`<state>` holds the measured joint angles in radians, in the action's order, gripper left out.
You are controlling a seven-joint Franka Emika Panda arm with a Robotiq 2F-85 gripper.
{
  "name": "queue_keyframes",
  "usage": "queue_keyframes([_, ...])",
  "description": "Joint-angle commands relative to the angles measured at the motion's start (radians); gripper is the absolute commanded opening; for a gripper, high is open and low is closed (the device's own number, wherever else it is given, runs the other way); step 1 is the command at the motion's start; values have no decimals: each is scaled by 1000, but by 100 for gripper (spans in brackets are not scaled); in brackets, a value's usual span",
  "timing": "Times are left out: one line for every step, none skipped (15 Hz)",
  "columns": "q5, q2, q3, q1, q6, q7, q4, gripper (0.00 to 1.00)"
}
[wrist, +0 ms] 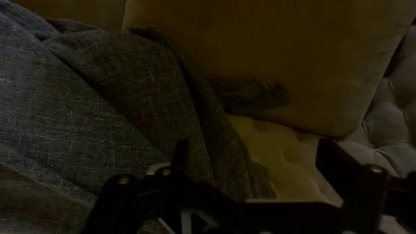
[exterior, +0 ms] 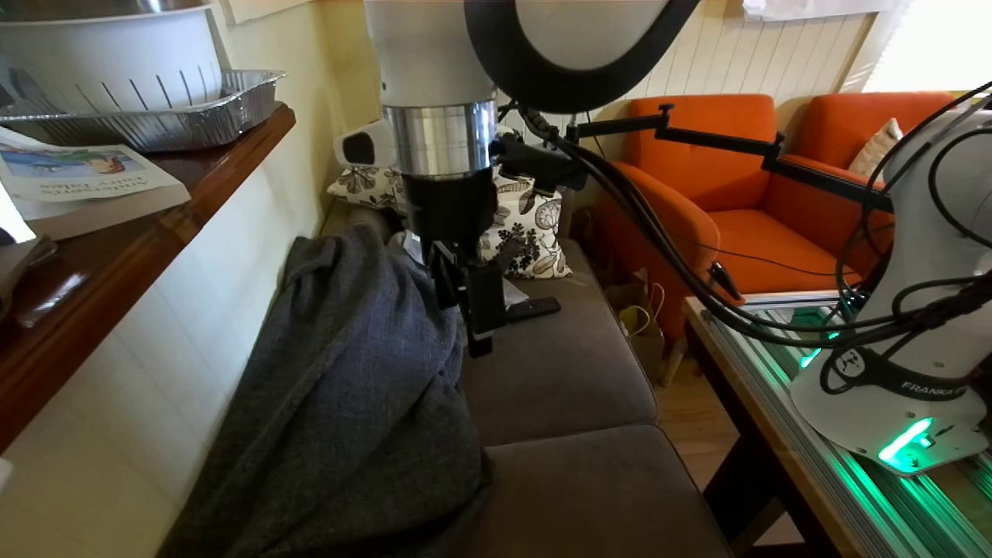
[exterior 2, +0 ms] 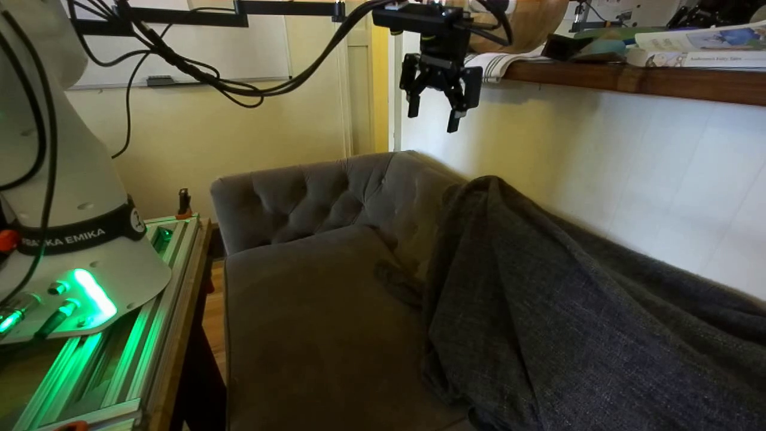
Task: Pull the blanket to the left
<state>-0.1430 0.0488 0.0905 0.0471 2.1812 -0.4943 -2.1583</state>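
Note:
The blanket is a large dark grey throw in long folds. It lies over the sofa back and part of the seat in both exterior views (exterior: 356, 403) (exterior 2: 568, 311). It fills the left of the dark wrist view (wrist: 107, 97), where a small bunched end sticks out onto the seat. My gripper (exterior 2: 433, 117) hangs in the air, fingers down, above the sofa near the wall. It also shows in an exterior view (exterior: 463, 322) in front of the blanket's edge. In the wrist view the gripper's fingers (wrist: 253, 146) are wide apart with nothing between them.
The brownish-grey sofa (exterior 2: 323, 311) has a tufted back and arm. Floral cushions (exterior: 531, 232) and a dark remote (exterior: 533, 308) are at its far end. A wooden shelf (exterior: 225, 182) with a foil tray (exterior: 256, 97) juts from the wall. Orange armchairs (exterior: 697, 155) stand behind.

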Motion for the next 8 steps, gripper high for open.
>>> queue_keyframes([5,27,-48,-17,25,17,8,100])
queue_keyframes([39,49,-67,-4,41,15,9,100])
queue_keyframes([28,69,-90,7,89,10,3,100])
queue_keyframes([49,98,-115,22,128,29,3,100])
queue_keyframes([40,122,-141,30,180,26,1,100])
queue_keyframes([57,151,-162,41,219,38,0,100])
queue_keyframes([63,174,-182,49,278,46,-15,100])
queue_keyframes([81,195,-196,55,320,57,-27,100])
